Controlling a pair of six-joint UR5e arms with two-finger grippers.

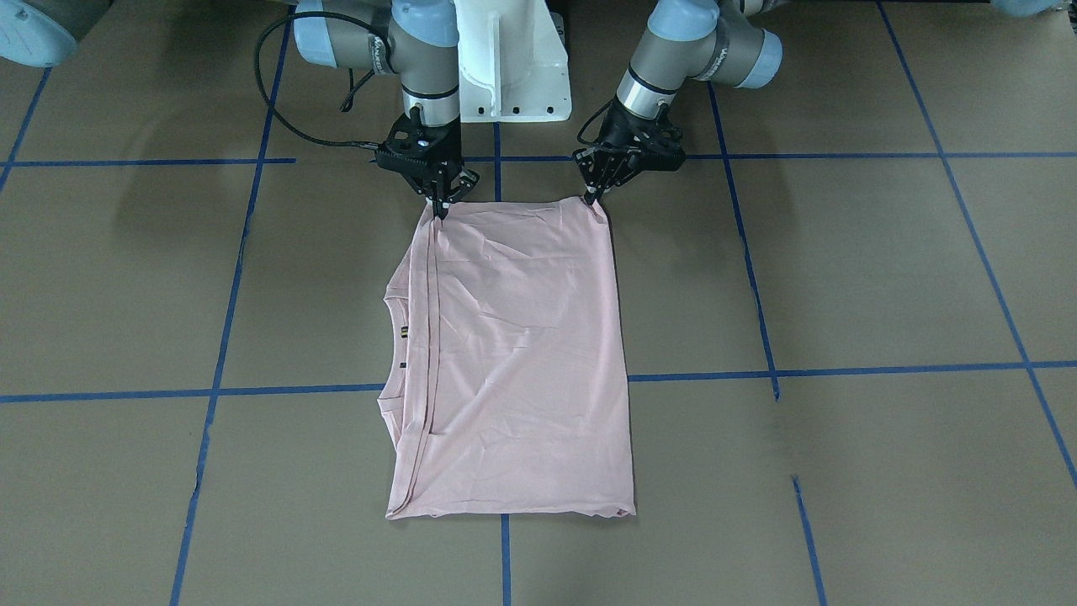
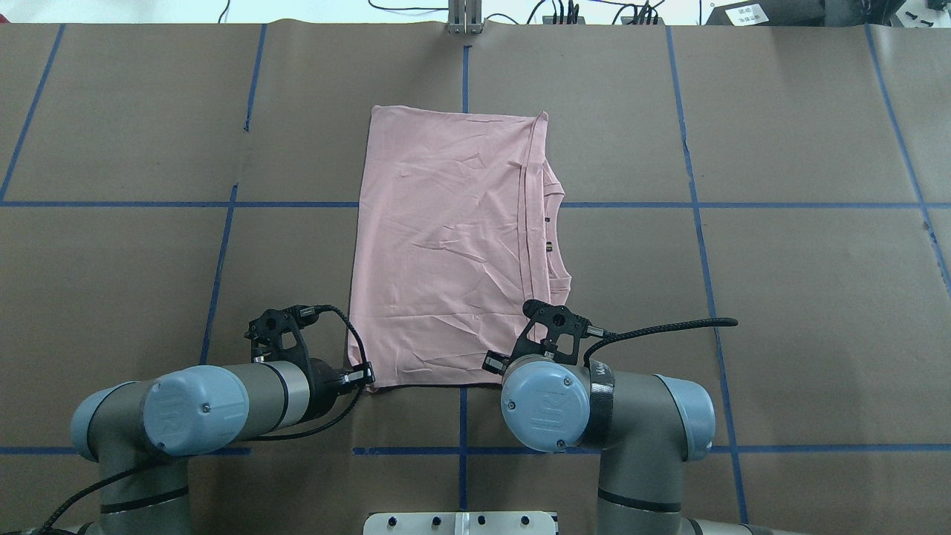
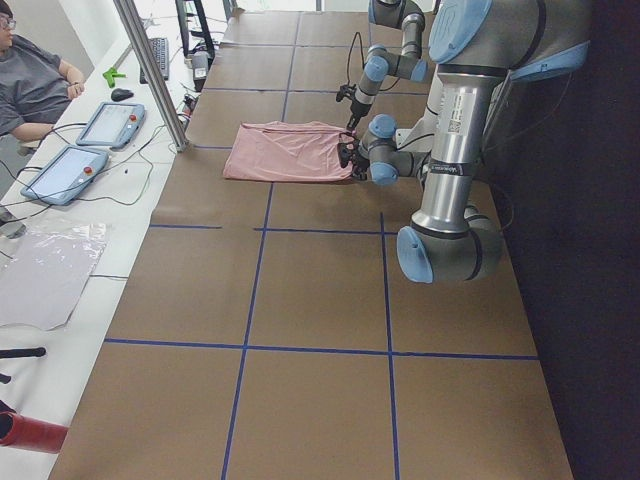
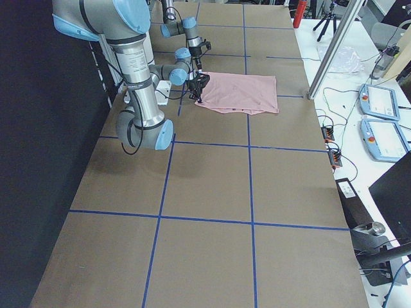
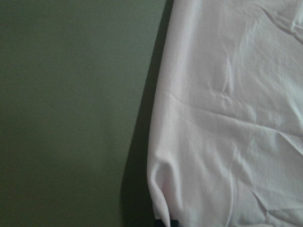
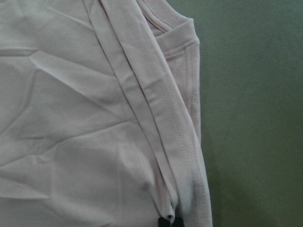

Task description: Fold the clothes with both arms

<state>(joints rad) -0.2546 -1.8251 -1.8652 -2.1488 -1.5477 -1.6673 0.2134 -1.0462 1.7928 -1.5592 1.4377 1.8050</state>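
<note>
The pale pink T-shirt point(image 1: 522, 362) lies folded into a long rectangle on the brown tabletop point(image 1: 841, 269), straight out from the white pedestal base point(image 1: 513, 67), plain side up. Its collar point(image 1: 394, 337) peeks from under a folded-over strip along the long edge on the robot's right. At the two corners nearest the base, the left gripper point(image 1: 593, 200) and right gripper point(image 1: 439, 212) each have their jaws pinched together on the cloth, which bunches slightly at both tips. The end farthest from the base lies flat.
</note>
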